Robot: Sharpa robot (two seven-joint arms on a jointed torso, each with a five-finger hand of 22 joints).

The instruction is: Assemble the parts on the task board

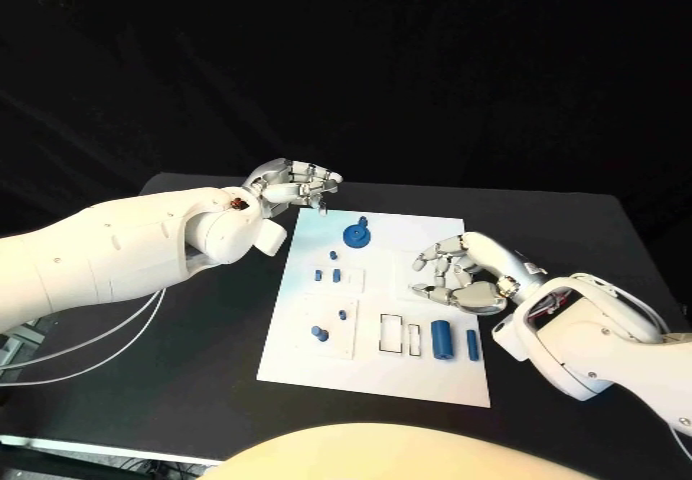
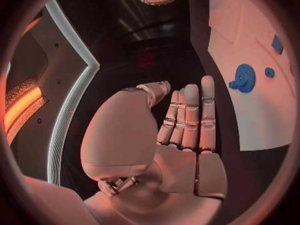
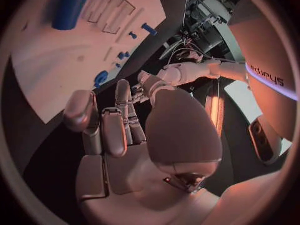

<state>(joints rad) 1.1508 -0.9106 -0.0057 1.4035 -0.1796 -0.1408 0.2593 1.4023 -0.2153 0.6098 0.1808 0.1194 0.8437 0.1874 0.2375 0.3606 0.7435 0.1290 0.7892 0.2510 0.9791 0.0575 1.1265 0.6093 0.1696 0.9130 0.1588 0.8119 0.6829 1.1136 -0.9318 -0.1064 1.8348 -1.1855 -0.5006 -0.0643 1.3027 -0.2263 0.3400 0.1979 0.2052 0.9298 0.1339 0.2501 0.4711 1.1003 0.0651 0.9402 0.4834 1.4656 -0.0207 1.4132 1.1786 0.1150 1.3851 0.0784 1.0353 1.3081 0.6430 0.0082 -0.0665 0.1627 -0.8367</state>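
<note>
Board (image 1: 378, 380) is lying flat mid-counter (image 1: 188, 380), long side running away from the robot. Gear (image 1: 356, 235) is sitting near the far edge. Small pegs (image 1: 336, 274) are standing mid-board; more small parts (image 1: 320, 333) are sitting lower left. Two larger blue blocks (image 1: 443, 338) are lying beside two outlined slots (image 1: 391, 333) that are looking unfilled. Judging by that, assembly is barely begun: most parts appear loose or unseated, and the slots are waiting.

Left hand (image 1: 296, 185) is hovering off the board's far left corner, fingers curled in. Something small and dark may be showing at the fingertips in the head view, but I cannot tell whether it is holding anything; the left wrist view is showing the fingers (image 2: 190, 117) held together with nothing visible in them.

Right hand (image 1: 464, 272) is hanging over the board's right edge, just above the blocks, fingers loosely bent and apart, holding nothing I can see.

Room: bare counter is lying open left of the board and toward the robot. The right hand is close to the board's right edge; the counter's far edge is near the left hand.
</note>
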